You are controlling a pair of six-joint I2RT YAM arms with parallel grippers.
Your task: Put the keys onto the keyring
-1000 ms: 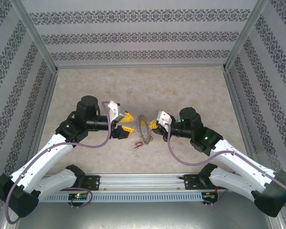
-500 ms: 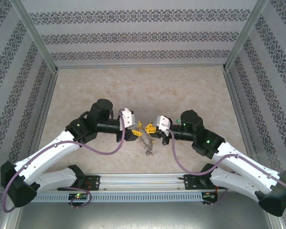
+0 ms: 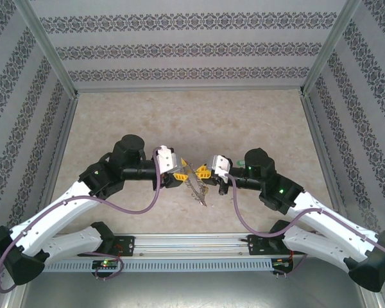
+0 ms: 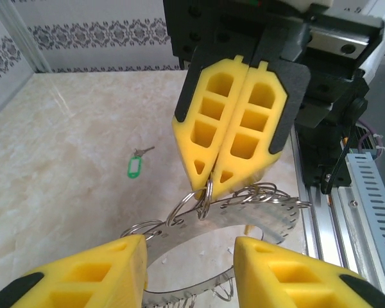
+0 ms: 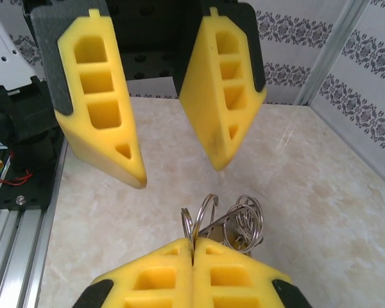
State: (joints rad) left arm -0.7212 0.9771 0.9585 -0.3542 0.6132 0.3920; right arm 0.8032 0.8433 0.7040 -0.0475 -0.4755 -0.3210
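Observation:
The keyring [image 4: 277, 217], a flat grey metal ring fringed with small silvery split rings, hangs tilted above the table between the two arms [image 3: 197, 187]. My right gripper [image 5: 192, 247] is shut on one of its small split rings [image 5: 204, 212]; the left wrist view shows it as closed yellow fingers [image 4: 228, 122] pinching that ring. My left gripper [image 4: 189, 250] is open, its fingers either side of the ring's near arc without pinching it. A green-tagged key [image 4: 135, 167] lies on the table beyond. A small yellow piece [image 4: 247, 228] shows behind the ring; I cannot tell what it is.
The aluminium rail with its cable duct [image 4: 366, 212] runs along the table's near edge, on the near side of the ring. Patterned walls [image 3: 192, 48] enclose the marble-look tabletop [image 3: 192, 115], with open room toward the back.
My left gripper has turned a little beside the keyring, and now faces the right gripper. The ring, face-on a second ago, now hangs tilted and edge-on.

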